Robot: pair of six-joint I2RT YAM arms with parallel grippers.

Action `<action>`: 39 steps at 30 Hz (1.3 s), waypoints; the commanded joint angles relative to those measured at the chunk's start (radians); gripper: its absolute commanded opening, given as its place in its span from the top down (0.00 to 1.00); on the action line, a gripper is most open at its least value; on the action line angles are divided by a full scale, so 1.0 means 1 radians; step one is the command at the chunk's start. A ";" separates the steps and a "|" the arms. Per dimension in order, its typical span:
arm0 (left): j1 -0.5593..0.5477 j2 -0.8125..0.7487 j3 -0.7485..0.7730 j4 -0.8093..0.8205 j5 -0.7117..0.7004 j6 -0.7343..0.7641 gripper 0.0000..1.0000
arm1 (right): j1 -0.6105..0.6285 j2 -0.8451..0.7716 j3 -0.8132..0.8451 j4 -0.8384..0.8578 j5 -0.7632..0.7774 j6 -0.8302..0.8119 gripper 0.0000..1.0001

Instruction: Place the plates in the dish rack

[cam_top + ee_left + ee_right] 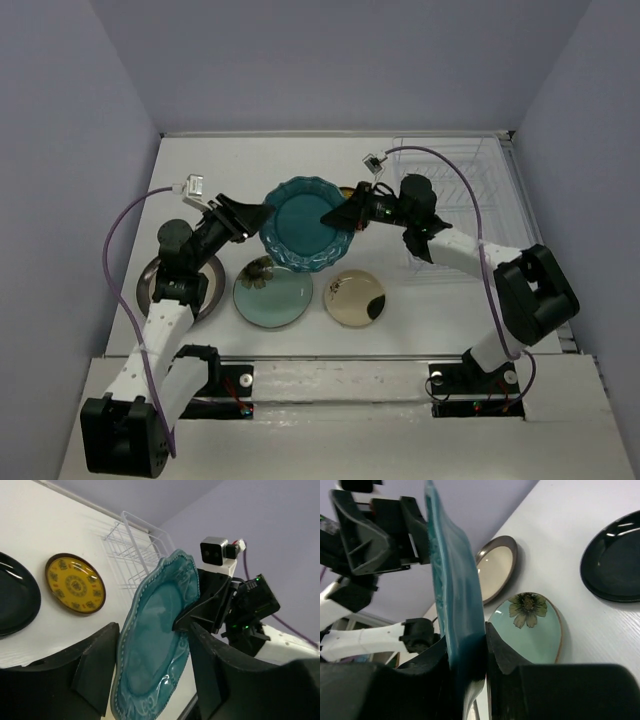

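Tightly, right gripper (468, 641) pinches glossy scalloped teal plate (455, 580) (held on edge); left gripper (152, 627) gapes.

Setting: robot lab test cell. White tabletop (200, 160) is boxed by plain lilac-grey panels (70, 150) at 9, 12 and 3 o'clock. Left arm (150, 340) and right arm (470, 255) are bolted at 6 o'clock, with exposed purple cables (108, 240).

We count six plates: one teal scalloped plate (303, 222), one small black plate (15, 600), one yellow patterned plate (75, 584), one pale aqua plate (273, 292), one cream plate (355, 299) and one grey metallic plate (215, 292). We see one dish rack (455, 175) and two grippers, the left gripper (262, 213) and the right gripper (335, 216).
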State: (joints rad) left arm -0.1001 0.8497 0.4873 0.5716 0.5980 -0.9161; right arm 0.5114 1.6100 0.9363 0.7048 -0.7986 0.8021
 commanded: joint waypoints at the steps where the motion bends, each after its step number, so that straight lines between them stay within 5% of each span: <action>1: -0.018 -0.099 0.169 -0.204 -0.018 0.228 0.27 | 0.001 -0.163 -0.011 -0.037 0.134 -0.089 0.93; 7: -0.018 -0.202 0.240 -0.559 -0.121 0.489 0.01 | -0.040 -0.381 0.036 -0.371 0.442 -0.279 0.93; 13: -0.027 -0.328 0.151 -0.691 -0.122 0.579 0.01 | -0.111 -0.499 0.113 -0.602 0.789 -0.429 0.93; 21: -0.236 -0.452 0.102 -0.654 -0.127 0.569 0.01 | -0.192 -0.429 0.324 -0.738 1.301 -0.702 0.93; 30: -0.365 -0.543 0.099 -0.644 -0.132 0.577 0.01 | -0.533 -0.245 0.452 -0.775 1.242 -0.719 0.93; 39: -0.435 -0.571 0.102 -0.656 -0.173 0.580 0.01 | -0.795 -0.096 0.539 -0.752 0.900 -0.788 0.93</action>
State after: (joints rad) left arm -0.5144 0.2981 0.5835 -0.1085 0.4427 -0.3527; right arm -0.2428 1.5215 1.3357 -0.2081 0.2565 0.0616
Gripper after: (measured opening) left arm 0.990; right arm 0.272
